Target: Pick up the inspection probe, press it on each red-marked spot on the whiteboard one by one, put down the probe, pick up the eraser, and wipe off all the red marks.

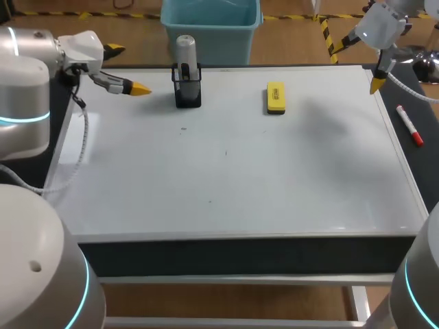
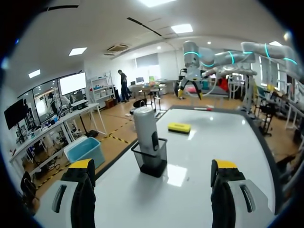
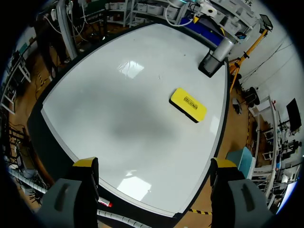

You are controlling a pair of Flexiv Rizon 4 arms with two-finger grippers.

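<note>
The grey cylindrical inspection probe [image 1: 186, 51] stands upright in a black holder [image 1: 188, 92] at the back of the whiteboard [image 1: 226, 178]. A yellow eraser [image 1: 275, 97] lies flat to its right. My left gripper [image 1: 134, 88] hovers open to the left of the holder; in its wrist view the left gripper [image 2: 152, 190] faces the probe [image 2: 145, 128], with the eraser [image 2: 179, 127] behind. My right gripper [image 1: 377, 82] hangs open over the board's back right corner; seen from its wrist, the right gripper [image 3: 154, 190] looks down on the eraser [image 3: 188, 104]. I see no red marks.
A red marker pen [image 1: 409, 125] lies on the dark table strip just right of the whiteboard and also shows under the right gripper [image 3: 105, 203]. A few tiny dark specks [image 1: 183, 128] dot the board's middle. The board's raised frame [image 1: 405, 178] borders it.
</note>
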